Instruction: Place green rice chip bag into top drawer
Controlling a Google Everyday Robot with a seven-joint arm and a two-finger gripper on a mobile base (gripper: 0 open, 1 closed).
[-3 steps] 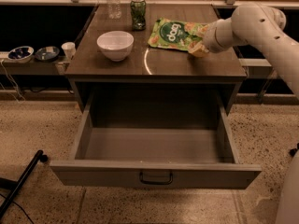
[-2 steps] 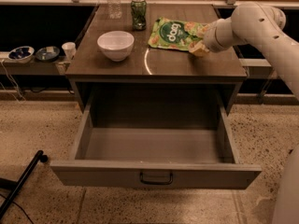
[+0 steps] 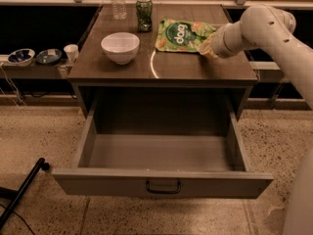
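The green rice chip bag lies flat on the back right of the wooden table top, its dark green circle facing up. My gripper is at the bag's right edge, reaching in from the right at the end of the white arm; it touches or overlaps the bag's corner. The top drawer is pulled fully open below the table. Its grey inside holds nothing, and its dark bail handle is at the centre of the front panel.
A white bowl stands left of the bag. A slim green can and a clear bottle stand at the back. Small bowls and a cup sit on a low shelf at left. A black pole lies at lower left.
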